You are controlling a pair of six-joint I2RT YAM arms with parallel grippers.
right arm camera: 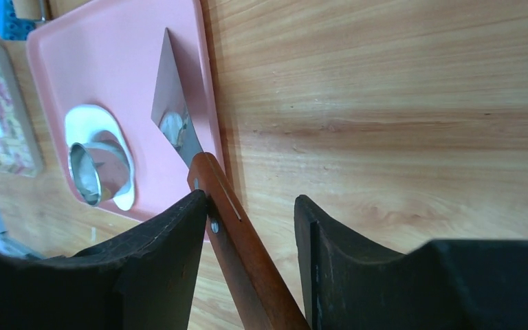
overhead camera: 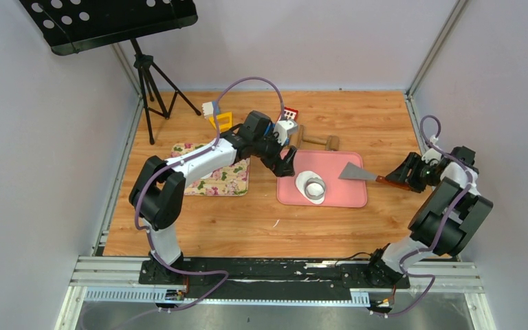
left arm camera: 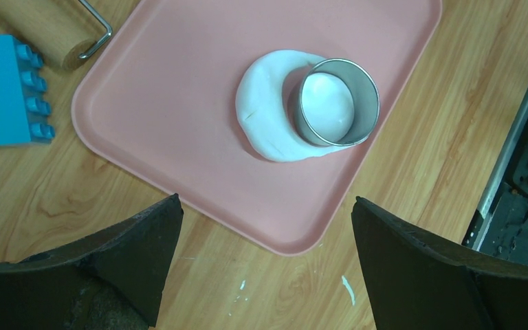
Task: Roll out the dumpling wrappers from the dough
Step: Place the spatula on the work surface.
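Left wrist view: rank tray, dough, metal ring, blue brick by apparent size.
1. pink tray, largest by far, though its corners run out of frame.
2. dough.
3. metal ring and blue brick: about alike. The frame edge cuts the brick off, so these two are not ranked.

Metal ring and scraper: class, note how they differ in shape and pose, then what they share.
The metal ring is a round band; the scraper is a triangular blade on a wooden handle. The ring stands on the dough, inside the tray; the scraper reaches over the tray's edge from the right gripper, handle outside. Both show shiny metal.
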